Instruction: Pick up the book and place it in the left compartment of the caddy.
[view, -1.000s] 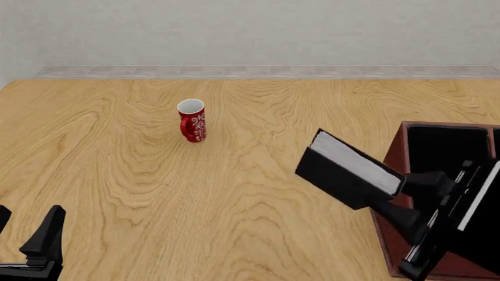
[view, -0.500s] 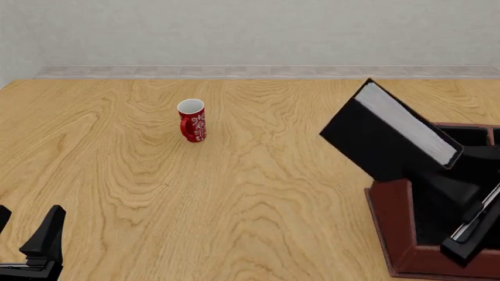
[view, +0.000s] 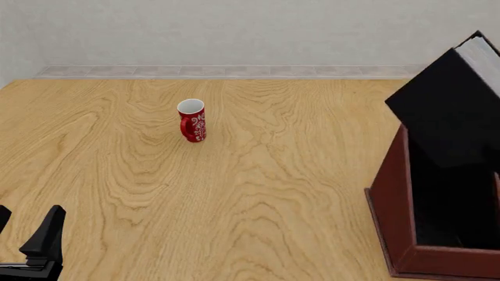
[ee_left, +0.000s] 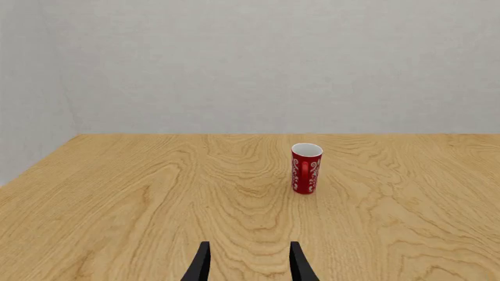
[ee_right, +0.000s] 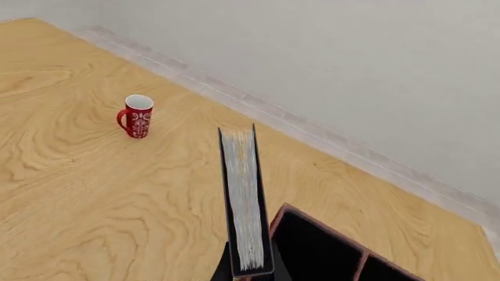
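Note:
The black hardcover book (view: 447,117) hangs tilted in the air above the caddy (view: 393,199), its white page edges facing up and right at the front view's right edge. The caddy's left compartment (view: 453,205) lies open and black-walled right beneath it. My right gripper (ee_right: 248,275) is shut on the book (ee_right: 243,199) at its lower end; it does not show in the front view. In the right wrist view the caddy (ee_right: 312,249) lies just beyond the book. My left gripper (view: 23,234) rests open and empty at the near left, and it also shows in the left wrist view (ee_left: 248,266).
A red-and-white patterned mug (view: 192,120) stands upright on the wooden table (view: 258,175), left of centre and far from the caddy. It also shows in the left wrist view (ee_left: 306,168) and the right wrist view (ee_right: 138,117). A grey wall stands behind the table.
The book has risen and moved right, from beside the caddy's left wall to above the caddy. The right arm has left the front view. The left arm has not moved.

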`<state>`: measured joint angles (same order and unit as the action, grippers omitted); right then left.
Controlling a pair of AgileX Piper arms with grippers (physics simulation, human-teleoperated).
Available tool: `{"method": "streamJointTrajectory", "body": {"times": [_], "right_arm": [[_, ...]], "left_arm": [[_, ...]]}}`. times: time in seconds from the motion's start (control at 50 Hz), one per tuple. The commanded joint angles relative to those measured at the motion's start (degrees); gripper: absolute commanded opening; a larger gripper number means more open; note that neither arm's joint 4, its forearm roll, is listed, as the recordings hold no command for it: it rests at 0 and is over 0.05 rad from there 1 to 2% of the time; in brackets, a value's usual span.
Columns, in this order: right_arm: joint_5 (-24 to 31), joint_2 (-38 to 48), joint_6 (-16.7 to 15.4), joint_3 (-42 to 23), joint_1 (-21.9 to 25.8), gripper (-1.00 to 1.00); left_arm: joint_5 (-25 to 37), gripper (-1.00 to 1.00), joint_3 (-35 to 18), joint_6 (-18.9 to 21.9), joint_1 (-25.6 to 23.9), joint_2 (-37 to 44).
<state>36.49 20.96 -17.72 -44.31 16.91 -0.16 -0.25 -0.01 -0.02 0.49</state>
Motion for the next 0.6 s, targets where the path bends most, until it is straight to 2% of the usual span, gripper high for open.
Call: {"method": "streamJointTrajectory", "body": {"times": [0.02, 0.22, 0.28, 0.3, 0.46, 0.48, 0.52, 0.56, 0.6], "right_arm": [[3.68, -2.31, 2.25, -2.35, -6.38, -1.00], [7.69, -4.88, 2.60, -3.80, -11.88, -1.00], [8.76, -4.74, 4.35, -5.00, -15.42, -1.00], [9.28, -5.27, 3.06, -4.74, -16.38, -1.00], [10.46, -4.61, 5.66, -5.98, -19.75, -1.00], [10.77, -4.47, 7.10, -6.85, -20.94, -1.00], [11.23, -4.26, 7.67, -6.79, -21.48, -1.00], [11.34, -3.95, 9.57, -6.65, -21.83, -1.00], [11.18, -4.12, 9.56, -6.26, -22.57, -1.00]], "left_arm": [[0.00, 1.00, 0.00, 0.01, 0.00, 0.00], [0.00, 1.00, 0.00, 0.01, 0.01, -0.01], [0.00, 1.00, 0.00, 0.00, -0.02, -0.01], [0.00, 1.00, 0.00, 0.01, -0.01, 0.00], [0.00, 1.00, 0.00, -0.01, 0.00, 0.01], [0.00, 1.00, 0.00, 0.00, 0.00, 0.01], [0.00, 1.00, 0.00, 0.00, 0.00, 0.00], [0.00, 1.00, 0.00, 0.00, 0.00, 0.00], [0.00, 1.00, 0.00, 0.00, 0.00, -0.01]]}}
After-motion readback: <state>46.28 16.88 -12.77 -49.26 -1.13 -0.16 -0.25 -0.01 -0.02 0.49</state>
